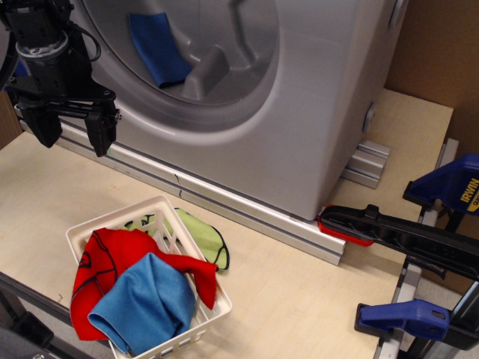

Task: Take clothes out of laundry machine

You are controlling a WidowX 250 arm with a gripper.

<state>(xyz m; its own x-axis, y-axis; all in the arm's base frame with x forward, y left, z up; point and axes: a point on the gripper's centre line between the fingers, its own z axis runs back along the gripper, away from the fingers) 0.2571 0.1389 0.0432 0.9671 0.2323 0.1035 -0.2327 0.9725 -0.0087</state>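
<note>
Claw (71,129) hangs at upper left, in front of the laundry machine (299,112), fingers apart and nothing between them. One blue cloth (157,48) lies inside the ribbed drum, against its left wall beside a grey paddle (206,73). White slatted basket (161,217) sits on the table (299,292) below the machine; it holds a red garment (105,262) and a second blue cloth (146,303). Lime-green cloth (202,235) lies partly behind the basket, on the table. Clamps (419,239) at right edge

Bright, even light; soft shadows; sharp focus throughout.
</note>
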